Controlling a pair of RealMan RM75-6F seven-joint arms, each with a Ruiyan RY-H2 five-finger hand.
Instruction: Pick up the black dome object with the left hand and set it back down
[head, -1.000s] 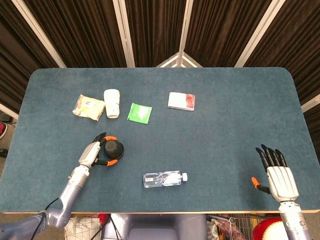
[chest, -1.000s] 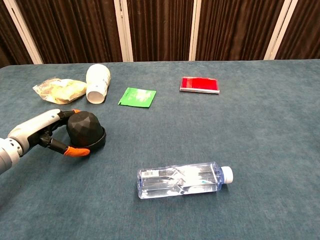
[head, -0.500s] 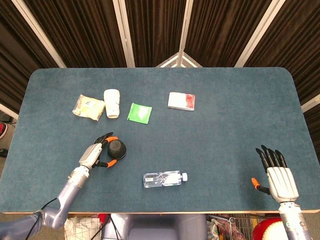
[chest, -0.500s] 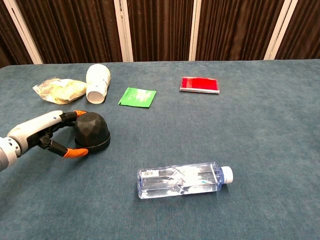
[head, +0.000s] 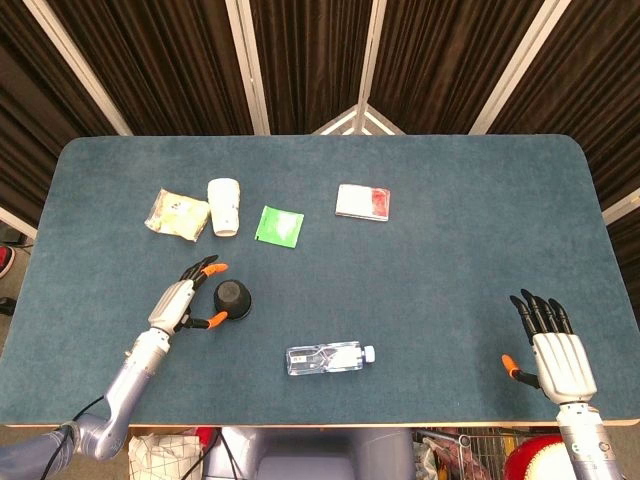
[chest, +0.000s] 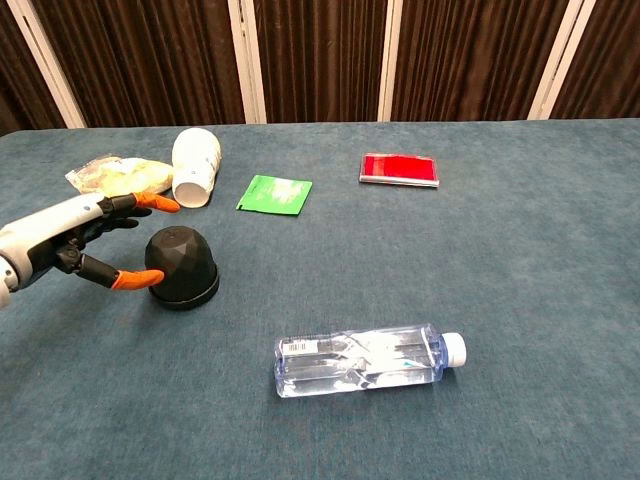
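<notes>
The black dome (head: 233, 299) (chest: 181, 267) sits flat on the blue table, left of centre and near the front. My left hand (head: 180, 304) (chest: 70, 243) hovers just to its left with fingers spread wide, holding nothing; the orange thumb tip is close to the dome's base, and whether it touches I cannot tell. My right hand (head: 554, 350) hovers over the table's front right corner, fingers straight and apart, empty. It shows only in the head view.
A clear water bottle (head: 329, 358) (chest: 365, 358) lies on its side in front of the dome. Behind it are a tipped white cup (head: 225, 206) (chest: 195, 165), a snack bag (head: 177, 215), a green packet (head: 279, 225) and a red-and-white pack (head: 362, 202).
The left hand let go of the dome and spread its fingers, rising a little. The dome went from tilted in the hand to flat on the table.
</notes>
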